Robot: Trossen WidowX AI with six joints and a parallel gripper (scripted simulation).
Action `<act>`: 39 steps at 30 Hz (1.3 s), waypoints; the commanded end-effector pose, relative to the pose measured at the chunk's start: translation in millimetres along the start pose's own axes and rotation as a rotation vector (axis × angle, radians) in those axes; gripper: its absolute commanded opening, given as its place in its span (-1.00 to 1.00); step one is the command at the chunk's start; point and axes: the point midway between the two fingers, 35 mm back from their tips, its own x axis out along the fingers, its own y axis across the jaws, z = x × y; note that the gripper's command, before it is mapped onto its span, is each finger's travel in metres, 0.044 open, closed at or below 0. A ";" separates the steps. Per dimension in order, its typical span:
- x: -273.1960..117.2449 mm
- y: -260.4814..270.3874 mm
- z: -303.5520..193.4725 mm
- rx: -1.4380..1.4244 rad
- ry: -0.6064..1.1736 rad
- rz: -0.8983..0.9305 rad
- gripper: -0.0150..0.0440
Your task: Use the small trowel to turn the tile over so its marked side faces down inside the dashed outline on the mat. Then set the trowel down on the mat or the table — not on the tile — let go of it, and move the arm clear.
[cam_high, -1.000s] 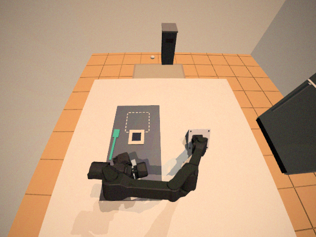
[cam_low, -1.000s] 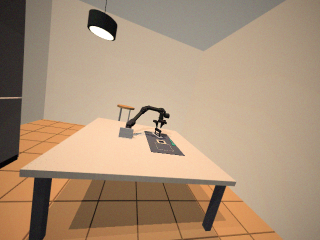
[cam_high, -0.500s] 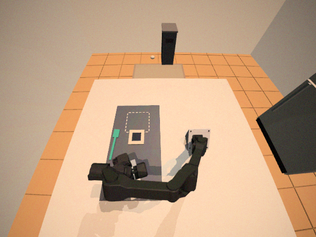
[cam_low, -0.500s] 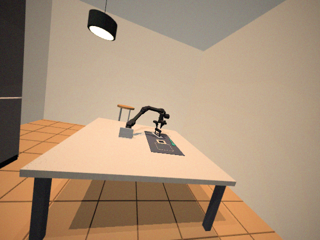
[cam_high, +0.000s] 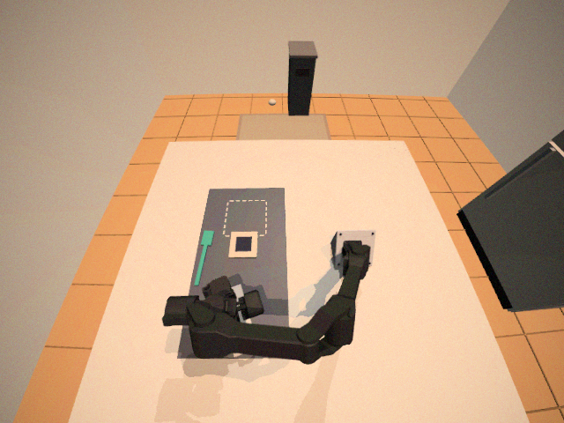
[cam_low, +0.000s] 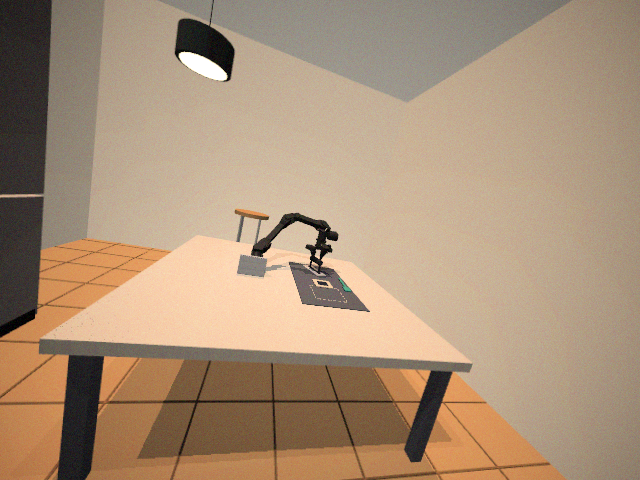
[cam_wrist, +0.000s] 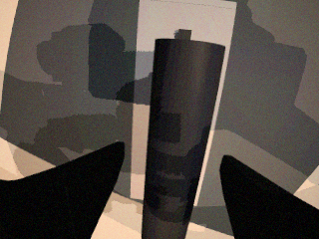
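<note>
The tile lies flat on the grey mat, its dark square mark facing up. It lies at the near edge of the dashed outline in the top view, almost all outside it. The small trowel, with a thick dark handle and a pale flat blade, shows in the wrist view; its blade shows partly under the arm in the top view. My gripper is open, its fingers on either side of the handle with a gap at each side. The arm hides most of the trowel in the top view.
A green flat-headed tool lies along the mat's left edge in the top view. The arm's base plate stands on the table, right of the mat in the top view.
</note>
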 end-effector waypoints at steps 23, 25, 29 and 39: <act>6.6 -0.7 -1.7 -0.014 0.001 -0.001 -0.05; 6.6 -0.7 -1.7 -0.014 0.001 -0.001 -0.05; 6.6 -0.7 -1.7 -0.014 0.001 -0.001 -0.05; 6.6 -0.7 -1.7 0.232 0.001 -0.001 -0.05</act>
